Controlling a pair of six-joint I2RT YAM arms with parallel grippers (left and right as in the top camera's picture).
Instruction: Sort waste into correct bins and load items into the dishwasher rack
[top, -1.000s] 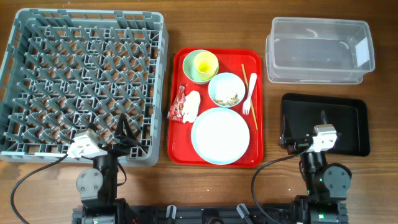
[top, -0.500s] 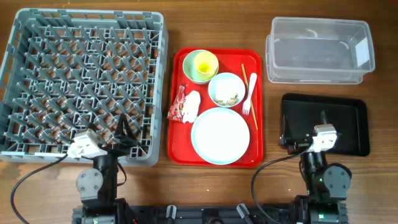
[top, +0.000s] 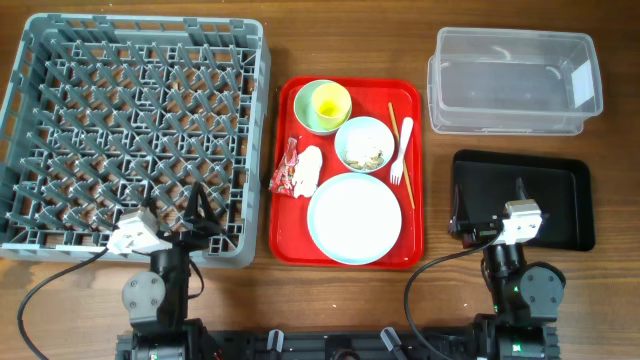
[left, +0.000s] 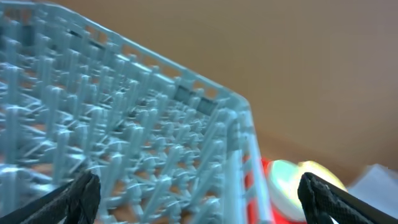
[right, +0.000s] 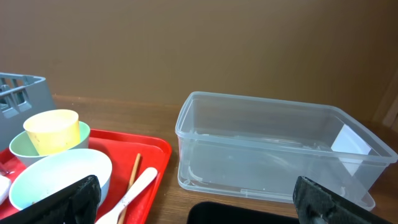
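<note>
The grey dishwasher rack fills the left and shows blurred in the left wrist view. On the red serving tray are a yellow cup inside a green bowl, a white bowl holding food scraps, a plate, a fork, chopsticks, a red-and-white wrapper and a tissue. The clear tub and black tray are at the right. My left gripper is open and empty over the rack's near edge. My right gripper is open and empty over the black tray.
The right wrist view shows the cup, the white bowl, the fork, the tub and a brown wall behind. Bare wooden table lies between the red tray and the bins.
</note>
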